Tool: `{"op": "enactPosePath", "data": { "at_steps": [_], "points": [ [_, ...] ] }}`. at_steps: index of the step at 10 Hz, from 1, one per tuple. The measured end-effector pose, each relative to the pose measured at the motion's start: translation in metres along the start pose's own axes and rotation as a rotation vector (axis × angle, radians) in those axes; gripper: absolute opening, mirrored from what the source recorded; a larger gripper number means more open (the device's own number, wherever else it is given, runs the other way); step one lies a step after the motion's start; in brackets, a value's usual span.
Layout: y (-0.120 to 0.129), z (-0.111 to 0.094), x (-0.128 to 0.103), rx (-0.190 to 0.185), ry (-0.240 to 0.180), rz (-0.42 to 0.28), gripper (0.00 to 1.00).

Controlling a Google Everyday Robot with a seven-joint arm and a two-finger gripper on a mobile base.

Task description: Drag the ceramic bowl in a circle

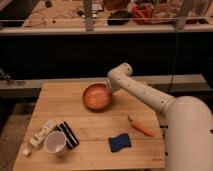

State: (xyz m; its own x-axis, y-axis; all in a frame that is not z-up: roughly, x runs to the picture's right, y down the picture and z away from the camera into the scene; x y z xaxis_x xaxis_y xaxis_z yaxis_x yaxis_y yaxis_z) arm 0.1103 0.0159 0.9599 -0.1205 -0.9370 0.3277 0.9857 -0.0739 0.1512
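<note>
The ceramic bowl (96, 97), round, shallow and glossy orange-brown, sits on the wooden table (90, 125) near its back edge, a little right of the middle. My white arm reaches in from the lower right and bends down over the bowl. The gripper (109, 90) is at the bowl's right rim, largely hidden behind the wrist.
A white cup (55, 142) stands at the front left beside a black striped packet (68, 134) and a white tube (41, 135). A blue sponge (120, 142) and an orange carrot (141, 127) lie at the front right. A dark shelf wall rises behind the table.
</note>
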Motion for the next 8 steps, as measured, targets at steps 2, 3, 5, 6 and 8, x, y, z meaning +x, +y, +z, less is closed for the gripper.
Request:
{"op": "enactPosePath", "data": {
  "at_steps": [2,3,5,6,8],
  "points": [
    [0.039,-0.012,-0.022,-0.033,0.003,0.083,0.00],
    [0.051,-0.025,-0.045,-0.043,0.011,0.105,0.00],
    [0.053,-0.042,-0.083,-0.062,0.014,0.110,0.00],
    [0.045,-0.052,-0.111,-0.070,0.012,0.096,0.00],
    [0.036,-0.067,-0.150,-0.073,0.007,0.066,0.00]
  ]
}}
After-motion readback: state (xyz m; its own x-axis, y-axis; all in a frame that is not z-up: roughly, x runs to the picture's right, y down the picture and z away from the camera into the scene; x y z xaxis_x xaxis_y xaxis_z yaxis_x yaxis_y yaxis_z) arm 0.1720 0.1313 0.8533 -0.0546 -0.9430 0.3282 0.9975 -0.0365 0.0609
